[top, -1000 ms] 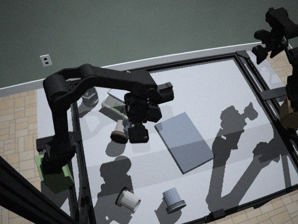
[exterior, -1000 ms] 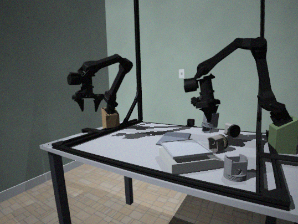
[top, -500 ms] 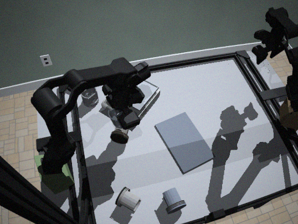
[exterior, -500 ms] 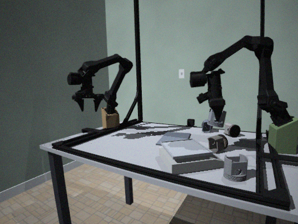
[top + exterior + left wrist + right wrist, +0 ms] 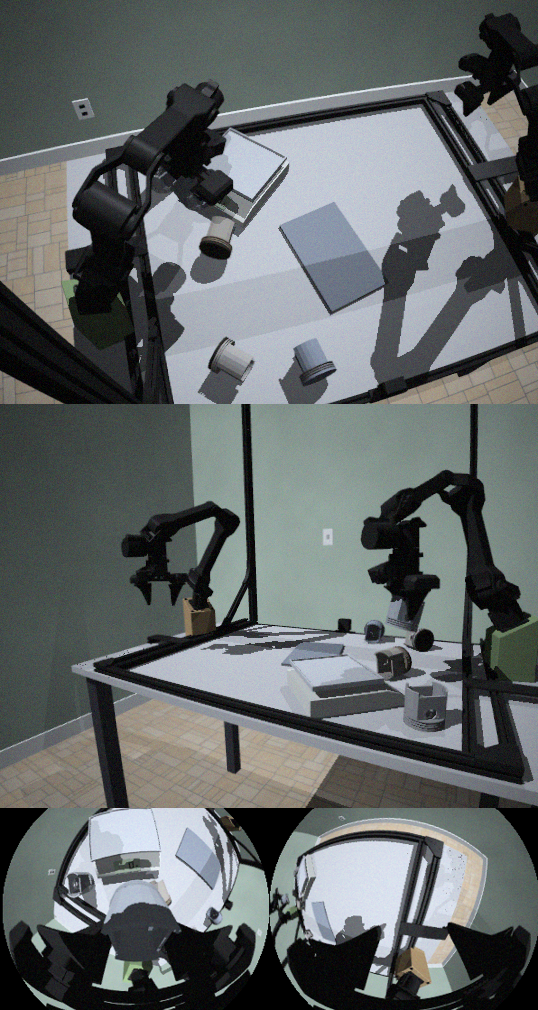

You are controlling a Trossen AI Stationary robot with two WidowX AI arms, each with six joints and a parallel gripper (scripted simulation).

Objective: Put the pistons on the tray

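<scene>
- As we look down from above, a pale, smooth table (image 5: 350,150) (image 5: 190,669) (image 5: 173,821) (image 5: 368,876) lies inside a black metal frame (image 5: 340,111) (image 5: 225,705) (image 5: 81,909) (image 5: 431,867), crossed by arm shadows.
- Around us we see a grey-green wall (image 5: 300,45) (image 5: 300,479) (image 5: 32,876) (image 5: 508,880) with a white outlet (image 5: 83,108) (image 5: 327,537), and a tan tiled floor (image 5: 30,210) (image 5: 200,744) (image 5: 474,867).
- Our left gripper (image 5: 202,192) (image 5: 406,606) (image 5: 137,917) is partly open, its fingers clamped on a grey piston (image 5: 399,611) (image 5: 140,895), ringed end down, held above the table.
- Our right gripper (image 5: 479,106) (image 5: 161,604) (image 5: 414,928) is spread wide and holds nothing, up in the air at the far right.
- We have the flat steel tray (image 5: 332,257) (image 5: 312,652) (image 5: 199,858) (image 5: 323,921) mid-table, a thin blue-grey rectangle lying flat with no piston on it.
- To its far left sits a boxy stand (image 5: 260,200) (image 5: 350,701) (image 5: 126,867) (image 5: 310,876) with a pale square plate on top.
- Just at the stand's near side, a beige piston (image 5: 220,230) (image 5: 393,661) (image 5: 160,892) lies on its side.
- Nearest us, a cream piston (image 5: 235,359) (image 5: 419,639) and a bluish cylindrical piston (image 5: 311,356) (image 5: 374,631) (image 5: 214,915) lie apart, off the tray.
- Another grey piston (image 5: 425,709) (image 5: 77,885) stands upright left of the stand, its skirt notched and its rings at the bottom.

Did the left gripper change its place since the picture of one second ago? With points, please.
Yes. In the top view, the left gripper (image 5: 204,192) (image 5: 406,606) (image 5: 137,917) (image 5: 285,900) has moved farther away from the blue-grey tray (image 5: 332,257) (image 5: 316,650) (image 5: 199,858) (image 5: 323,922), toward the picture's left.
</scene>
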